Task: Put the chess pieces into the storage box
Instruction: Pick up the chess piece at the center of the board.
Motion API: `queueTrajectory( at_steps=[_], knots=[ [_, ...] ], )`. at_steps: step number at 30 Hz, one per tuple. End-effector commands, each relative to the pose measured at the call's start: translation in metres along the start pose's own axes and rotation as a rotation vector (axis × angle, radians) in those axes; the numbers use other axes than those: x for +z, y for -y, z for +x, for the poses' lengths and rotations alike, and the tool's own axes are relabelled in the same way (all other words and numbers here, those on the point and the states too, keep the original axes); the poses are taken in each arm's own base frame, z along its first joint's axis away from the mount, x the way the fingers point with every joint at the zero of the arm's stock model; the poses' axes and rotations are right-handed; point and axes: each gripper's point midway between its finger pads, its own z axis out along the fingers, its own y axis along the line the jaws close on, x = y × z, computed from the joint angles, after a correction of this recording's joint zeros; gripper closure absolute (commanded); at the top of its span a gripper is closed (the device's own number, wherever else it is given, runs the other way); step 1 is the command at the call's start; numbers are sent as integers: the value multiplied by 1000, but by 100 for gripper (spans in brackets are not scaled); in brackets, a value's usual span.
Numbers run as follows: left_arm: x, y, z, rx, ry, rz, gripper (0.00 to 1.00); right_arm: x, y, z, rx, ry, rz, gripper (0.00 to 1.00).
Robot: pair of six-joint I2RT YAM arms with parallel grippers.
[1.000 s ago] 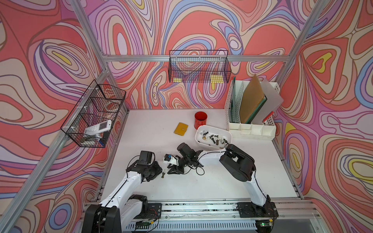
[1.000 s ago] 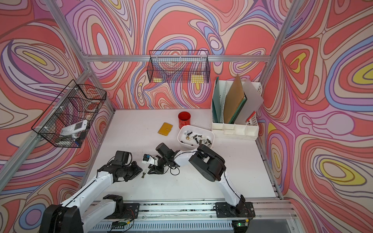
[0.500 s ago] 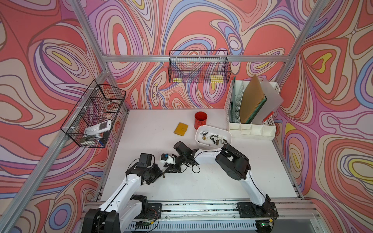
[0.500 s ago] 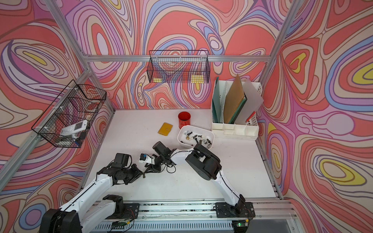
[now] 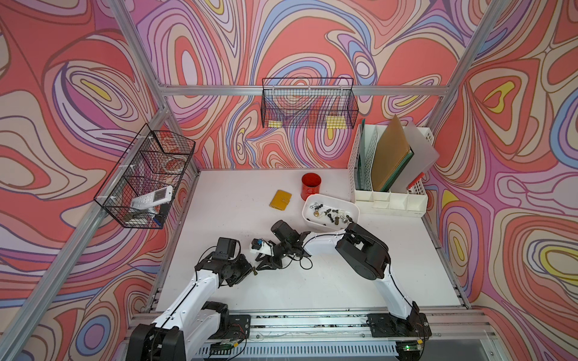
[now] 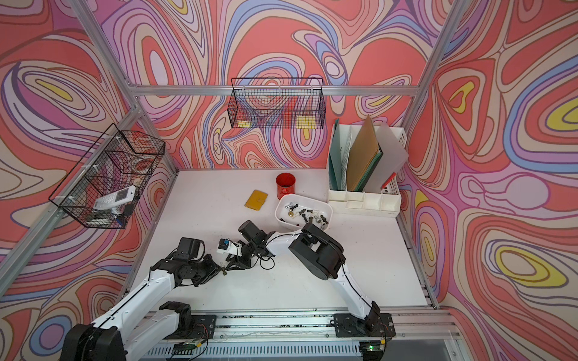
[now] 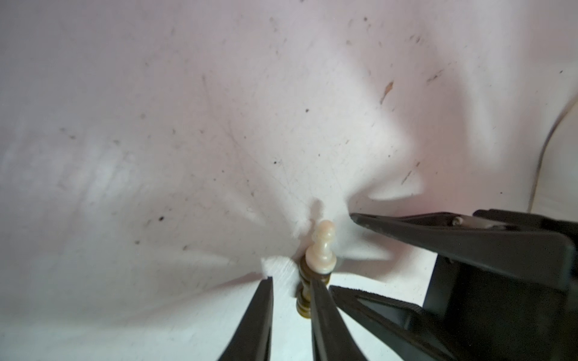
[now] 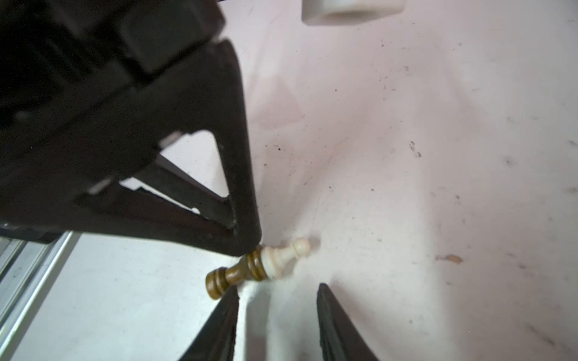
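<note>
Brass piece (image 8: 233, 275) and white piece (image 8: 281, 254) lie touching near the tabletop's (image 5: 312, 287) front-left corner; left gripper (image 7: 289, 283) and right gripper (image 8: 277, 287) gape, empty.

No legible text anywhere, pale mark on the red cup (image 5: 310, 190), perhaps a label, too small to read

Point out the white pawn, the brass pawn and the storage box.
white pawn (image 8: 281, 254): right wrist view, its body.
brass pawn (image 8: 237, 272): right wrist view, its stem.
storage box (image 5: 319, 226): a top view, near wall.
</note>
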Motion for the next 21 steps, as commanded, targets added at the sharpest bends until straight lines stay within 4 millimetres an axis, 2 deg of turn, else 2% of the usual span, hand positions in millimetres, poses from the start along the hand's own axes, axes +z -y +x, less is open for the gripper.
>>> queueTrajectory(
  at_steps=[1,7,14,21],
  knots=[
    [-5,7,-9,-17,47,19,73,-10,-1,-1,104,-6,74,56],
    [-4,19,-19,-28,67,48,72,-17,-7,-9,174,37,131,54],
    [13,26,-20,-58,27,79,72,1,-21,-11,162,45,199,54],
    [16,16,-16,-69,31,57,74,5,-8,-6,191,51,322,54]
  ],
)
